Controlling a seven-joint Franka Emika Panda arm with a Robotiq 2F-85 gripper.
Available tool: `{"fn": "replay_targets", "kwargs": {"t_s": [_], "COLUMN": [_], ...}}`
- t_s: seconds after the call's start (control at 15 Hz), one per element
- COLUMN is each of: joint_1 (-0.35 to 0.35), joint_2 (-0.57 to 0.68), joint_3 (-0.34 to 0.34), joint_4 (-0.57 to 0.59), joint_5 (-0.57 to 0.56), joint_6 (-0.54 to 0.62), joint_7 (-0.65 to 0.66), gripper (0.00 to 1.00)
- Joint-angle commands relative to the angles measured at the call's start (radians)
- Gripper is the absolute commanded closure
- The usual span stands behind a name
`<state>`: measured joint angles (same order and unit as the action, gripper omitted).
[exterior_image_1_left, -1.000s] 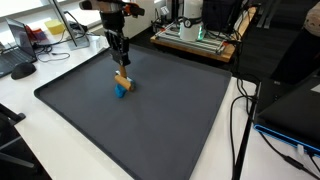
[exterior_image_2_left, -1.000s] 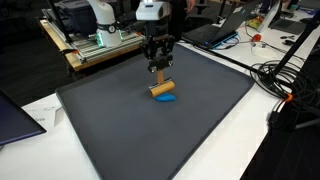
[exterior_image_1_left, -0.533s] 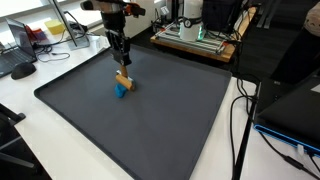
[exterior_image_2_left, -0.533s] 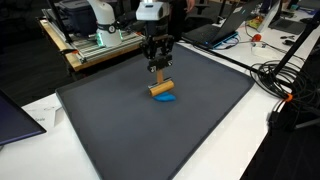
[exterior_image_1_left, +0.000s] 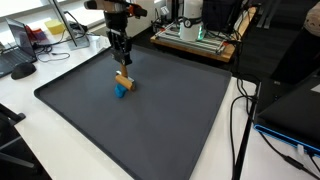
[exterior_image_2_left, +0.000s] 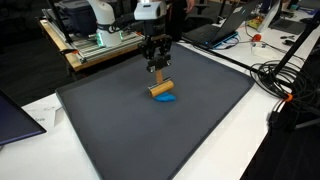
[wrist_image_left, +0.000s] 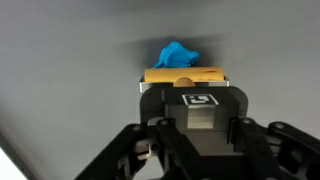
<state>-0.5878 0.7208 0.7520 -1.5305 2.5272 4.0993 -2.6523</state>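
One dark table (exterior_image_2_left: 120, 130) carries a blue lump (exterior_image_2_left: 166, 98) near its centre, with a yellow roller (exterior_image_2_left: 161, 88) touching its far side. Just above, the pincer (exterior_image_2_left: 158, 70) has barely shifted, so the work seems paused. It grips the roller by its handle.

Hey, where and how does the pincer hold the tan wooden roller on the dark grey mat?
By its handle, from straight above, where the pincer hangs. The tan wooden roller is on the dark grey mat, its handle already held in the pincer. The blue crumpled piece crowds one long side.
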Motion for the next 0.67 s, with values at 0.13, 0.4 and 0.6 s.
{"fn": "replay_targets", "kwargs": {"t_s": [0.13,0.4,0.6], "joint_1": [-0.051,0.174,0.149], "joint_2": [-0.014,-0.141,-0.151], "joint_3": [0.022,-0.248,-0.176], "joint_4": [-0.151,-0.21,-0.269], "joint_5": [0.077,-0.029,-0.083], "joint_6": [-0.125,-0.142,-0.184], "joint_7": [-0.123,0.228,0.074], "gripper": [0.78,0.78,0.78]}}
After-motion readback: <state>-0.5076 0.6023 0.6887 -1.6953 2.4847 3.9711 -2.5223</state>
